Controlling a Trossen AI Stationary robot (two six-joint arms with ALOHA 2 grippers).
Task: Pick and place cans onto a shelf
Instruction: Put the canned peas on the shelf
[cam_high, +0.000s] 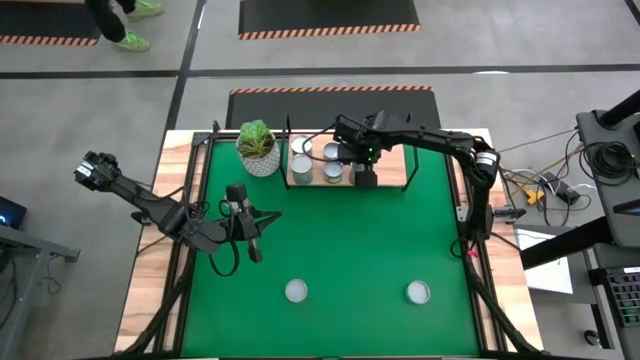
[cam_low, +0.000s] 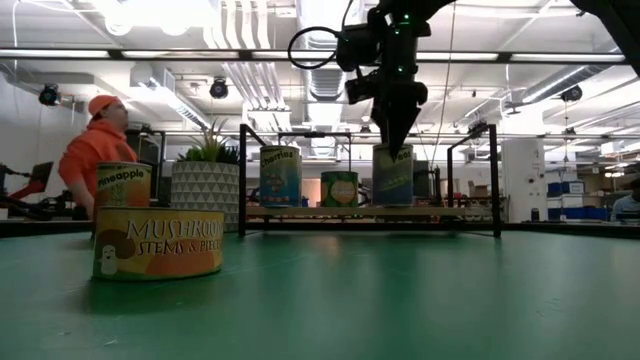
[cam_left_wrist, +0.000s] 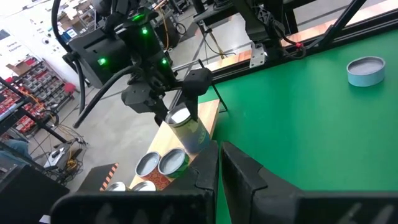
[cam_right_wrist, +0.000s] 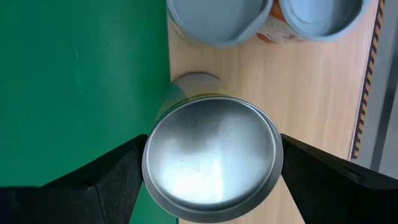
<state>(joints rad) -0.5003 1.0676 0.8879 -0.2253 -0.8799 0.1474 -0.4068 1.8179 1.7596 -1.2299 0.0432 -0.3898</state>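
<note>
The shelf (cam_high: 385, 170), a wooden board with black posts, stands at the far edge of the green mat. Several cans (cam_high: 300, 148) stand on its left part. My right gripper (cam_high: 362, 165) is over the shelf, shut on a can (cam_low: 393, 175). Two more cans (cam_high: 296, 291) (cam_high: 418, 292) stand on their bases on the mat near the front edge. My left gripper (cam_high: 252, 243) is shut and empty over the mat's left half, clear of all cans. My right gripper pinches the can between its two fingers (cam_right_wrist: 118, 177), which sit on opposite sides of its wall just below the silver top (cam_right_wrist: 211, 155). The fingers come from above and point down. The can stays nearly upright, its base at board level (cam_low: 393, 205); I cannot tell whether it rests there.
A white pot with a green plant (cam_high: 258, 150) stands at the shelf's left end. The shelf's black posts (cam_low: 243, 180) frame the cans. A person in an orange top (cam_low: 95, 150) is beyond the table. The right half of the board (cam_high: 395, 160) is bare.
</note>
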